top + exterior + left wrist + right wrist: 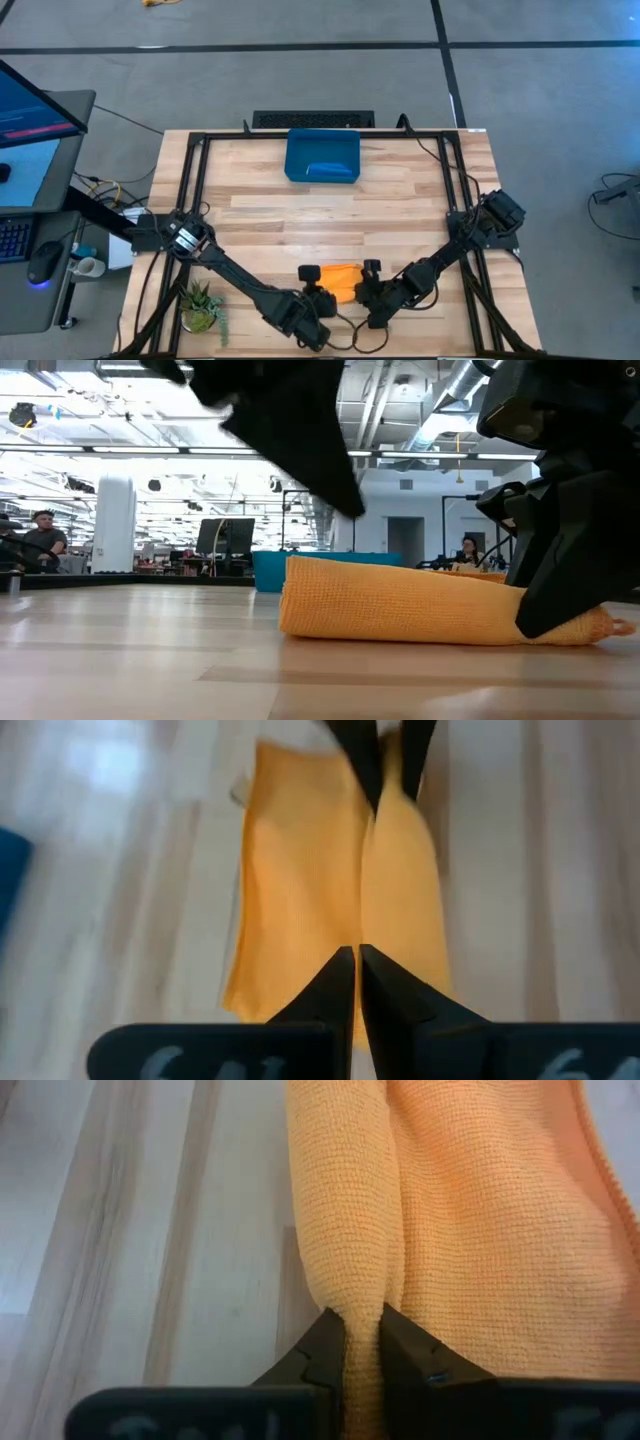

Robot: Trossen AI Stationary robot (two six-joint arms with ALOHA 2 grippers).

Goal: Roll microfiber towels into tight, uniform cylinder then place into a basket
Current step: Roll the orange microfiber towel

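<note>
Yellow-orange towel [342, 279] lying folded or partly rolled on the wooden table [330, 210], near the front edge, between the two grippers. Long axis running left to right across the table in the high view, one end toward each arm.

High view: left gripper [312, 275] at the towel's left end, right gripper [372, 270] at its right end. Dark blue basket [322, 156] well apart, at the far middle of the table, with a blue towel [329, 170] inside. Small potted plant [201, 304] at the front left corner. Fold detail and grip not discernible here.

Low view: towel as a thick, low bundle flat on the table, rounded fold at one end, the other end partly hidden by the right arm's dark gripper [560, 580]. Basket [268, 570] visible as a blue strip behind. People seated in the room beyond.

Right wrist view: fingers [320, 1350] pinched on a raised ridge of the towel [470, 1230], cloth squeezed between them. Shown in the left wrist view too.

Left wrist view: fingers [335, 980] closed together with nothing visibly between them, tips over the near end of the towel [300, 890]; contact with the cloth not determinable. Right gripper's fingers [365, 760] at the far end, pinching the central fold.
</note>
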